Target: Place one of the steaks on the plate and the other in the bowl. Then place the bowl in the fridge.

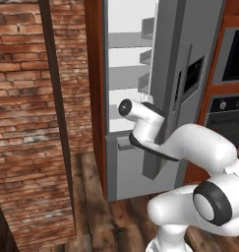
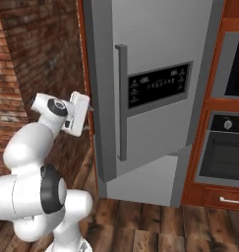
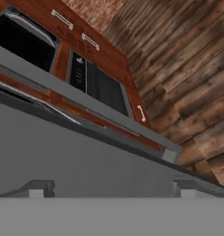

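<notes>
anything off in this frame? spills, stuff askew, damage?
No spills or damage. The fridge door stands part open; the left base view shows pale shelves behind its edge. The arm's hand reaches in behind that door, and in the hand view the gripper is open with nothing between the fingers.

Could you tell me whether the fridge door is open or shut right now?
Open. The fridge door stands swung out, and the left base view shows pale shelves inside.

Robot arm (image 1: 199, 147): glossy white rounded link shells, dark grey bands at the joints, round dark-centred cap on one end.
</notes>
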Motion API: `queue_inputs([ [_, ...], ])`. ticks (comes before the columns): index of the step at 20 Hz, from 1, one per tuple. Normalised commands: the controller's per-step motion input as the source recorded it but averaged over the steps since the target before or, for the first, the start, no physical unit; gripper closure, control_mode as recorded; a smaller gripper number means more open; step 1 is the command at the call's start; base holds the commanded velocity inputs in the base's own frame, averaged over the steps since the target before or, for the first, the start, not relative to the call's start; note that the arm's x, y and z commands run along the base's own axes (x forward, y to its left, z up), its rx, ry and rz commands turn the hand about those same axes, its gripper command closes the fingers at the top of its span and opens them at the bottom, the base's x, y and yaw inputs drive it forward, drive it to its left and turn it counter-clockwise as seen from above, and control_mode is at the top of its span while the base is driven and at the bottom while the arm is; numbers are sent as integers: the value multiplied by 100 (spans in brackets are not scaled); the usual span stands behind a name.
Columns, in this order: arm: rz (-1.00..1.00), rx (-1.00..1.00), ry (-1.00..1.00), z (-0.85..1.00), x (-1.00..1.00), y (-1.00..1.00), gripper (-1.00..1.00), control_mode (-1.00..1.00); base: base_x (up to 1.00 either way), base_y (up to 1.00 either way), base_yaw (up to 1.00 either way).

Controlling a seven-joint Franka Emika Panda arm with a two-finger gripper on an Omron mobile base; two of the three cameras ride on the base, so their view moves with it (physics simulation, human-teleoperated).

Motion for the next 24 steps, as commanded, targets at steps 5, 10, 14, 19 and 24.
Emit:
queue_inputs([
  [5,-5,-17,20,-10,9,-64,-100,-100,0,0,0],
  [10,-1,-13,15,0,0,-89,-100,-100,0,0,0],
  [14,-1,-10,11,0,-21,-99,-100,-100,0,0,0],
  [19,-2,-9,2,-3,-80,-100,-100,-100,0,0,0],
  [24,-5,-7,3,-2,-87,-100,-100,-100,0,0,0],
])
